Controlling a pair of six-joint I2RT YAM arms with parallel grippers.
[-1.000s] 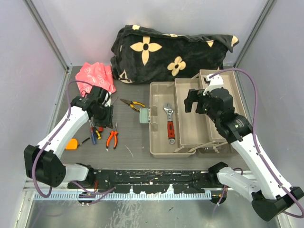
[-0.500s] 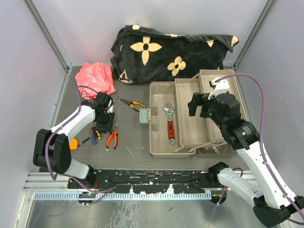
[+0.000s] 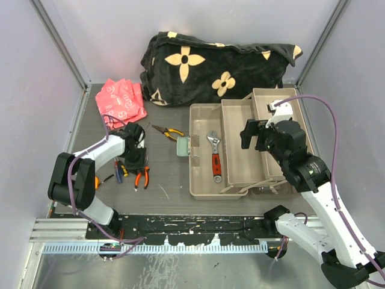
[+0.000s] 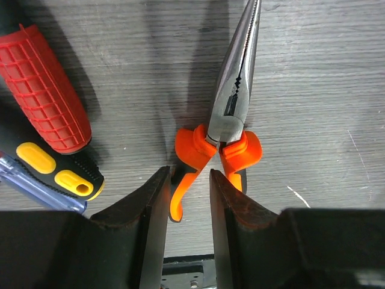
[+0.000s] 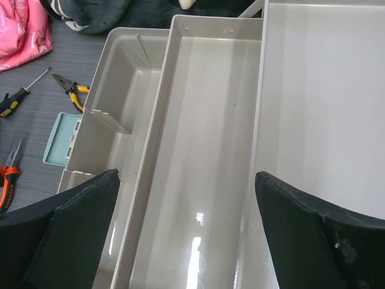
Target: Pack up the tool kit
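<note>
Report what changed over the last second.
The left gripper moved toward the near edge and lowered onto the orange-handled pliers, its fingers now straddling one handle. The right gripper shifted slightly right, open above the toolbox. The wrench, pliers and toolbox stayed put.

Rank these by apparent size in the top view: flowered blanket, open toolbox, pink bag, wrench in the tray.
1. The open toolbox and the flowered blanket: too close to rank, and the toolbox is partly hidden.
2. The pink bag.
3. The wrench, clearly smallest.
</note>
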